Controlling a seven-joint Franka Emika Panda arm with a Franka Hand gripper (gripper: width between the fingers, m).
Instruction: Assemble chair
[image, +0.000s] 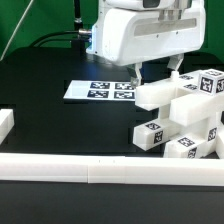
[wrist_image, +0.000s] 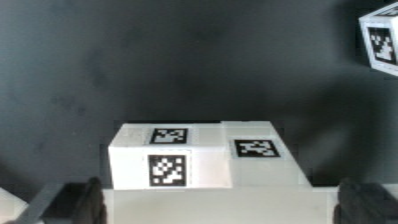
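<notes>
- The desk (image: 50, 140) is matte black; the marker board (image: 100, 90), a flat white sheet printed with tags, lies fixed on it.
- Long plain white border bars (image: 110, 168) run along the desk's near edge in the exterior view, and a shorter white bar end (image: 5, 125) sits at that view's left.
- Behind the desk there is green backing and a dark cable.
- The chair parts (image: 185, 125) are chunky matte white blocks carrying small black-and-white square tags; they lie heaped to the exterior view's right of the marker board, touching one another.
- One blocky piece (image: 160, 93) juts from the top of the heap toward the marker board; the wrist view shows its top and side faces with three tags (wrist_image: 199, 155).
- The jaws (image: 155, 72) stand spread wide, holding nothing, one finger (image: 138, 72) on each side of that blocky piece, just above it.
- Whether the fingertips touch the block cannot be told.
- Another tagged part (wrist_image: 379, 38) shows at the wrist view's edge.
</notes>
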